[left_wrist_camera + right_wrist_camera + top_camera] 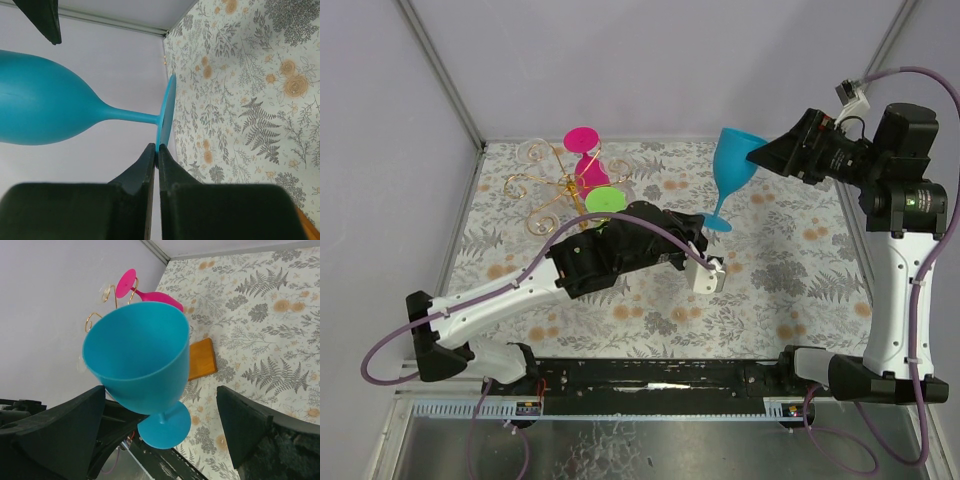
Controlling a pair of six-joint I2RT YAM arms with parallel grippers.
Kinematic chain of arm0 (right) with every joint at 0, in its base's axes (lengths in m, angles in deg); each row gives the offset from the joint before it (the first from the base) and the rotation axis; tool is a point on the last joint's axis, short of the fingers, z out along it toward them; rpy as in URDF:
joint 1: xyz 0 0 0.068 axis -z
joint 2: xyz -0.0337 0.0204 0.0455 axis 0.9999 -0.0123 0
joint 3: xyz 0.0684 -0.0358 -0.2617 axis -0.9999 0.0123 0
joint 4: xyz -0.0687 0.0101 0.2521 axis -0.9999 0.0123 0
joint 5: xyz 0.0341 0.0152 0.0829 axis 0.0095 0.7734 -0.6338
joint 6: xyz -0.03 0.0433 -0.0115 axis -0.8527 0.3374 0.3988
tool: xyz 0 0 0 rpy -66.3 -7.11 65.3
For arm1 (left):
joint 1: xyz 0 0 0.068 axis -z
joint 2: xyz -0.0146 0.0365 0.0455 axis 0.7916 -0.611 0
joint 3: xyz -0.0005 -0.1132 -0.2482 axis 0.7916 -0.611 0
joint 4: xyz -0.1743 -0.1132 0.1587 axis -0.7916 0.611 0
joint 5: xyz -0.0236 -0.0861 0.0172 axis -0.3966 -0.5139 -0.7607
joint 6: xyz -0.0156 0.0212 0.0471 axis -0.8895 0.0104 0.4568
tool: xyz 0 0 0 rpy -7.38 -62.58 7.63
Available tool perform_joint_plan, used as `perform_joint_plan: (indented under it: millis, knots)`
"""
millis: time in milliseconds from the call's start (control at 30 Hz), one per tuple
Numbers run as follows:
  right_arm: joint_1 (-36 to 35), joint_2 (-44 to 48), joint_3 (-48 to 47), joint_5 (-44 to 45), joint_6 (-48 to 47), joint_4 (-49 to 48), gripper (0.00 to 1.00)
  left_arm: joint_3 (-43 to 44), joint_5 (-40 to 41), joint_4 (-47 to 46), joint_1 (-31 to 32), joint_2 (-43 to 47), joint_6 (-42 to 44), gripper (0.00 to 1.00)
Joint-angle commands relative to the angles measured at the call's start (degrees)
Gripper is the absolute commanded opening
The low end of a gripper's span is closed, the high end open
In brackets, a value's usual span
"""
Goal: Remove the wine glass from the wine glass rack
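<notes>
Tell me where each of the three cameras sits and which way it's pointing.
Top external: above and behind, looking down on the table; left arm and right arm show.
Left wrist: low, past the shut left gripper toward the blue wine glass.
Right wrist: through the open right gripper at that glass, wine glass rack behind.
Shared: the glass, all three.

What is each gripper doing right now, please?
Left gripper: shut, holding nothing.
Right gripper: open at the matte blue wine glass, not gripping it.
</notes>
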Motion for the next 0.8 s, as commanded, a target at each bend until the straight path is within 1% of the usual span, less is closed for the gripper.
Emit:
perform_joint_plan:
  millis: [0,167,433,533,767]
  knots:
    - [0.19,-0.31,-1.31,-4.51,-0.87,-0.07,0.99,0.22,-1.39,-5.79,0.85,-1.15,1.4,0.0]
    - [0.19,-0.26,-0.27,-7.38,1.33,-3.15,0.99,0.04,-2.0,-5.77,1.47,-2.19,0.76,0.0]
    - [0.19,-1.25,1.35,-10.35,0.39,-0.9,1.0,0.88,-2.66,-6.78,1.75,-4.12,0.85,0.0]
    - [0.1,-1.87,1.78,-9.45,-1.37,1.34,1.0,1.1,-2.99,-7.27,1.82,-4.47,1.19,0.0]
    - [0.1,-2.19,3.58,-6.94,-2.25,1.69,1.0,2.1,-3.18,-7.29,2.17,-5.38,1.46,0.0]
